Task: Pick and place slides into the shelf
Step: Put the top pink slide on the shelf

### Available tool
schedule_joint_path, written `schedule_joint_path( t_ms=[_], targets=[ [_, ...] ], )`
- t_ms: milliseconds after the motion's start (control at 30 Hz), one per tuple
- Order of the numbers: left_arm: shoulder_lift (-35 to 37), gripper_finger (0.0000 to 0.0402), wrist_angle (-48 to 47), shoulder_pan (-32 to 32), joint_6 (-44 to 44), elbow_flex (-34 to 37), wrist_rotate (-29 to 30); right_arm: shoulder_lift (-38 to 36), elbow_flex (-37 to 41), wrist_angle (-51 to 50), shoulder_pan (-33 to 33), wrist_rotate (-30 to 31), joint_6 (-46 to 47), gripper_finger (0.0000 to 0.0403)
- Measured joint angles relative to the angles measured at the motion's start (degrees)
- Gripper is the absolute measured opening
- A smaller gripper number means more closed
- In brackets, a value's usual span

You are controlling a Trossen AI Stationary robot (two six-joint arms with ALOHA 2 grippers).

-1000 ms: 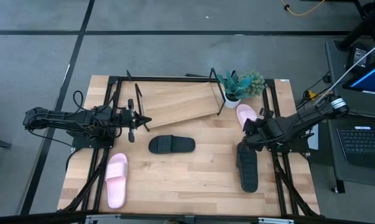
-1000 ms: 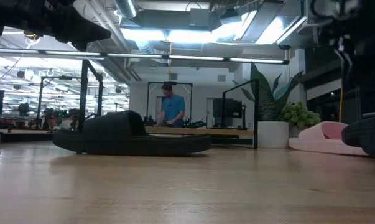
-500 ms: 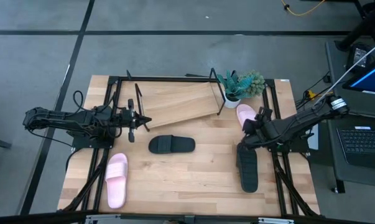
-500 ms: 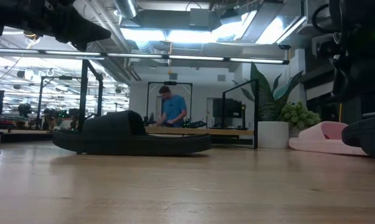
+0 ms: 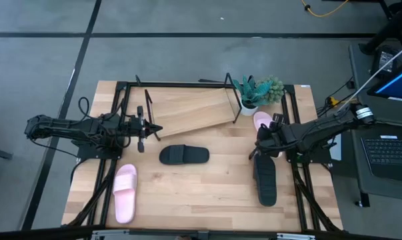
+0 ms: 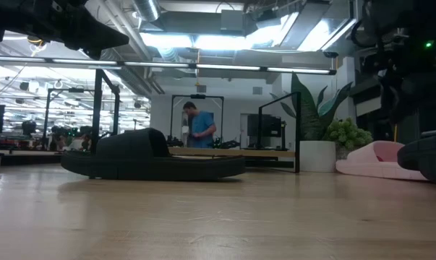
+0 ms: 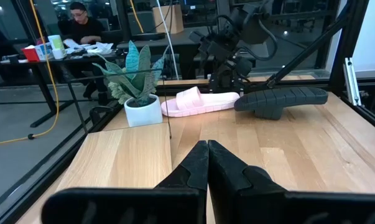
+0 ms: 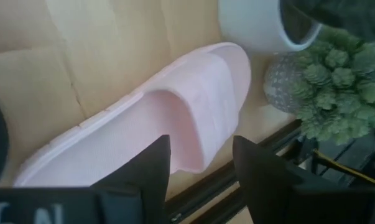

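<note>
Setting: wooden tabletop (image 5: 207, 180) in an open workshop; a person (image 6: 197, 128) stands far behind.
Shelf: the shelf (image 5: 187, 110), a tilted board in a black wire frame, sits at the far middle, with no slides on it.
Slides: one black slide (image 5: 184, 155) lies mid-table, another black slide (image 5: 265, 181) near right, one pink slide (image 5: 125, 192) near left, one pink slide (image 5: 261, 121) far right beside a potted plant (image 5: 249, 95).
Right gripper: right gripper (image 8: 199, 163) hovers over the far-right pink slide, jaws partly open and empty.
Left gripper: left gripper (image 7: 207, 163) waits left of the shelf, jaws pressed together, holding nothing.
Handling: the slides look light, softly springy foam; pinching the wide strap seems surest.
Change: a second ago the right gripper sat nearer the black slide; it has moved farther and leftward, toward the pink one.
</note>
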State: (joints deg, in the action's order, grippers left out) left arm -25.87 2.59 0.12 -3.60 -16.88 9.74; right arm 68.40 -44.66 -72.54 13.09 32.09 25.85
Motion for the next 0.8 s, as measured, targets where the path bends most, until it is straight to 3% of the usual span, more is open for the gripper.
schedule_joint_path(
  t_ms=[800],
  targets=[
    [0.00,0.0000,-0.50,0.00,-0.09,0.00,0.00,0.09,1.07,2.27,-2.50,-4.15,-3.43,0.0171]
  ],
)
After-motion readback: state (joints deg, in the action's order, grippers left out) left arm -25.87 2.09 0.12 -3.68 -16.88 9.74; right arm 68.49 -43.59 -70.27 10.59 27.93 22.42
